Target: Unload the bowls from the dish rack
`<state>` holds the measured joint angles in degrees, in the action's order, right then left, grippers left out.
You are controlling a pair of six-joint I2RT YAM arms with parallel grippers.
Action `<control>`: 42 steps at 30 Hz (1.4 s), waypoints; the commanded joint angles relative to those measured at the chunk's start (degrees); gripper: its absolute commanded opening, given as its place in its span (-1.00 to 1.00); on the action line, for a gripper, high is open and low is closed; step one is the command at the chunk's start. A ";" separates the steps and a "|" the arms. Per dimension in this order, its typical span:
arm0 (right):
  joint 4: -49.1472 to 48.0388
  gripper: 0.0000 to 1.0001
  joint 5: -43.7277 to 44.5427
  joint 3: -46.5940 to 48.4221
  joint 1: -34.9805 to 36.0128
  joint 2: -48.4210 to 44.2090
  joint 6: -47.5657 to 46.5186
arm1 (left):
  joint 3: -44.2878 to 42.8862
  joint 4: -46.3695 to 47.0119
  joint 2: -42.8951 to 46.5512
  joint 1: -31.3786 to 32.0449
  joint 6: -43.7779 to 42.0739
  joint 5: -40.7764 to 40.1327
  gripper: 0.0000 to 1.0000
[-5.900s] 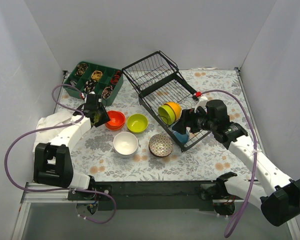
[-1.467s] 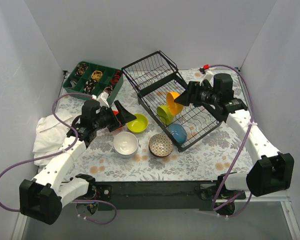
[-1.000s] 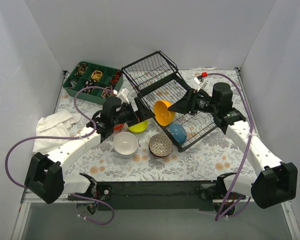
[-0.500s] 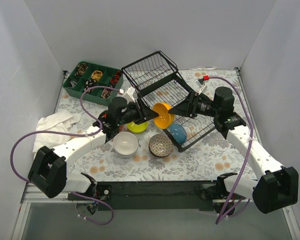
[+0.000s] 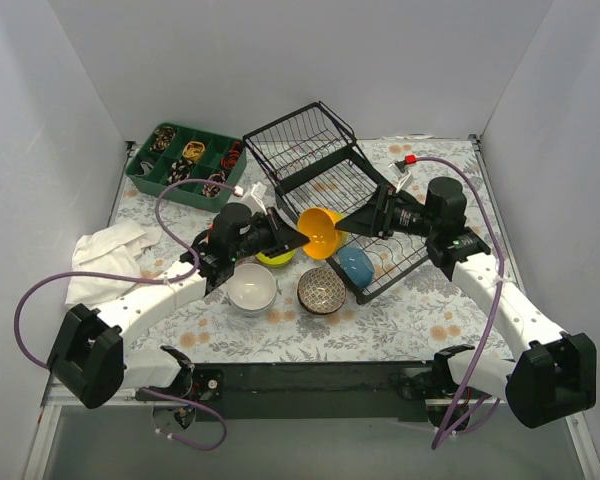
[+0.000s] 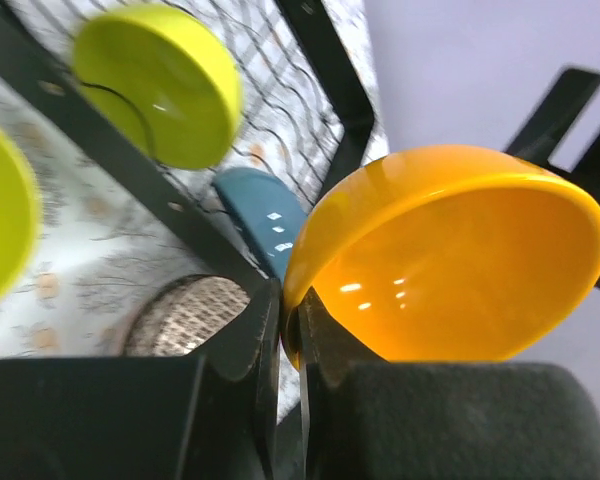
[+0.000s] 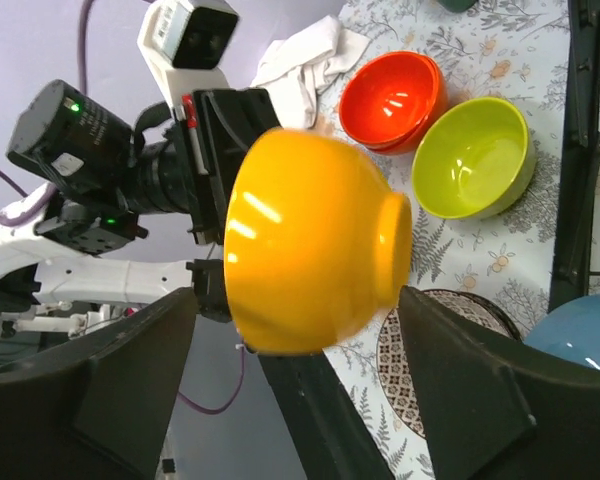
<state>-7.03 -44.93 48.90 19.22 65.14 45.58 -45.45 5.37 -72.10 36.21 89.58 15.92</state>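
- The table (image 5: 420, 320), covered in a floral cloth, carried everything.
- The dish rack (image 5: 310, 150) stood at the far middle, turned at an angle, its raised basket end toward the back wall.
- A green compartment tray (image 5: 170, 188) sat at the far left, and a white cloth (image 5: 100, 260) lay crumpled near the left edge.
- The left gripper (image 6: 285, 300) had its fingers pressed together on the rim of the orange bowl (image 6: 450, 260), holding it in the air by the rack's near left edge.
- The right gripper (image 5: 348, 225) faced that bowl from the other side with its fingers spread wide on either side of it.
- In the rack a blue bowl (image 5: 355, 265) and a lime bowl (image 6: 155, 85) stood on edge.
- On the table left of the rack sat a second lime bowl (image 7: 475, 155), a red bowl (image 7: 392, 98), a white bowl (image 5: 251, 285) and a patterned bowl (image 5: 321, 289).
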 commanded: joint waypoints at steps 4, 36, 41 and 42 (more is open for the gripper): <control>12.19 0.97 5.01 5.04 -0.24 -0.72 -14.19 | -4.02 -17.81 8.45 -3.07 -5.90 -15.21 -1.00; 33.66 0.97 21.99 8.40 -0.24 -0.54 -34.86 | -6.05 -53.53 9.96 -34.97 -11.27 -27.88 -1.00; 34.45 0.97 22.34 7.87 -0.24 -0.72 -35.83 | -4.91 -54.23 7.41 -38.92 -9.34 -26.21 -1.00; 34.36 0.97 22.25 7.87 -0.24 -0.81 -35.83 | -4.13 -54.23 7.41 -39.37 -8.73 -26.03 -1.00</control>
<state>27.14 -23.16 56.77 19.16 65.82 11.51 -51.33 -48.40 -64.36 -0.27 78.70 -11.62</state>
